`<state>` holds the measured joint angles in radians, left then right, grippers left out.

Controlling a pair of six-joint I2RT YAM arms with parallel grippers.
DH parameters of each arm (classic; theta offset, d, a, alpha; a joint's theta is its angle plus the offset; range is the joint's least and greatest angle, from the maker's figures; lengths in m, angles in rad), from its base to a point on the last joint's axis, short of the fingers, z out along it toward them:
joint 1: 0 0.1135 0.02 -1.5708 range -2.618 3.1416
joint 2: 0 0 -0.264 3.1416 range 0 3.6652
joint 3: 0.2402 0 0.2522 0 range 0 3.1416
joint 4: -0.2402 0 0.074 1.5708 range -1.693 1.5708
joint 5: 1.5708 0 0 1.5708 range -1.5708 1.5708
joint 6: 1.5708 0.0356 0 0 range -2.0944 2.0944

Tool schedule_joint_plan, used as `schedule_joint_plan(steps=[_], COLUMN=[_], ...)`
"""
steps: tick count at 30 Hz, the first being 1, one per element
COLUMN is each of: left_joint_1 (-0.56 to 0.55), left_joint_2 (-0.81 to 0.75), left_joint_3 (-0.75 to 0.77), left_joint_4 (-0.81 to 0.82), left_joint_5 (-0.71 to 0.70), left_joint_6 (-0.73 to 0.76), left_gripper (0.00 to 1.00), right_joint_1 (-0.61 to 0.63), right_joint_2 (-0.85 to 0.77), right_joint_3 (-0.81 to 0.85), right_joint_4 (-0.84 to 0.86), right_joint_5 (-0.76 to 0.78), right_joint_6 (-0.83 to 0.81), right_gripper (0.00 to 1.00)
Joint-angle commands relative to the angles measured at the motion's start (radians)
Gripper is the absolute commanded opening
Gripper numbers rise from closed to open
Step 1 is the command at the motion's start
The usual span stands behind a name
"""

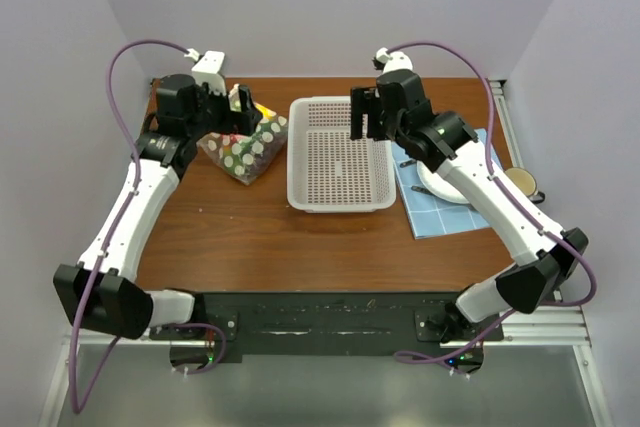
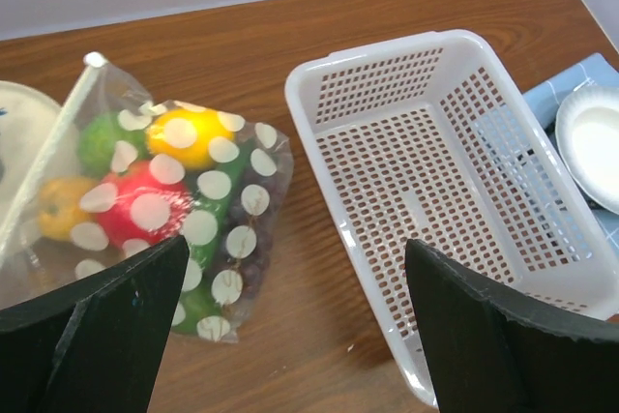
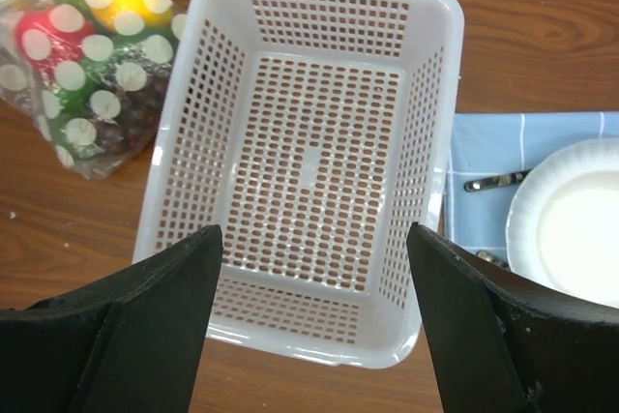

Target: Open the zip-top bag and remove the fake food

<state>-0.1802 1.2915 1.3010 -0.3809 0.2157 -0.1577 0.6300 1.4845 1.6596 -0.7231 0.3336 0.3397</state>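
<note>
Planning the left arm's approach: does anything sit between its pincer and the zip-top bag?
Nothing visible does. The open left pincer hovers right by the zip-top bag; the white basket stands apart, to the bag's right.

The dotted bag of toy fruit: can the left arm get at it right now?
Probably yes. The left hand hangs open close over the bag, which lies in the open on the table beside the basket, with nothing covering it.
</note>
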Motion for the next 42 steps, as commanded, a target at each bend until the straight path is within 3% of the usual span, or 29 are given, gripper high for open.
schedule_joint_plan(steps=[1,7,12,15,33,42], left_joint_1=[-0.051,-0.146,-0.174,-0.195,-0.318,-0.364], left_joint_2=[0.096,0.245,0.322,0.321,0.370,0.241], left_joint_3=[-0.043,-0.037,-0.046,-0.083,-0.275,-0.449], left_joint_4=[0.213,0.264,0.295,0.329,0.453,0.425], left_joint_5=[0.041,-0.122,-0.148,-0.141,-0.323,-0.328], left_joint_6=[-0.054,-0.031,-0.045,-0.043,0.153,0.276], left_gripper=[1.00,1.00,1.00,1.00,1.00,1.00], right_joint_1=[0.000,-0.009,-0.102,-0.191,-0.191,-0.188], right_joint_2=[-0.027,-0.091,-0.133,-0.073,0.079,-0.064], right_joint_3=[-0.027,-0.162,-0.391,-0.420,-0.538,-0.699], right_joint_4=[0.014,0.106,0.301,0.310,0.355,0.288], right_joint_5=[0.114,0.264,0.187,0.099,-0.011,-0.010], right_joint_6=[0.008,-0.025,-0.025,0.036,0.120,0.180], right_gripper=[0.82,0.83,0.70,0.67,0.59,0.55])
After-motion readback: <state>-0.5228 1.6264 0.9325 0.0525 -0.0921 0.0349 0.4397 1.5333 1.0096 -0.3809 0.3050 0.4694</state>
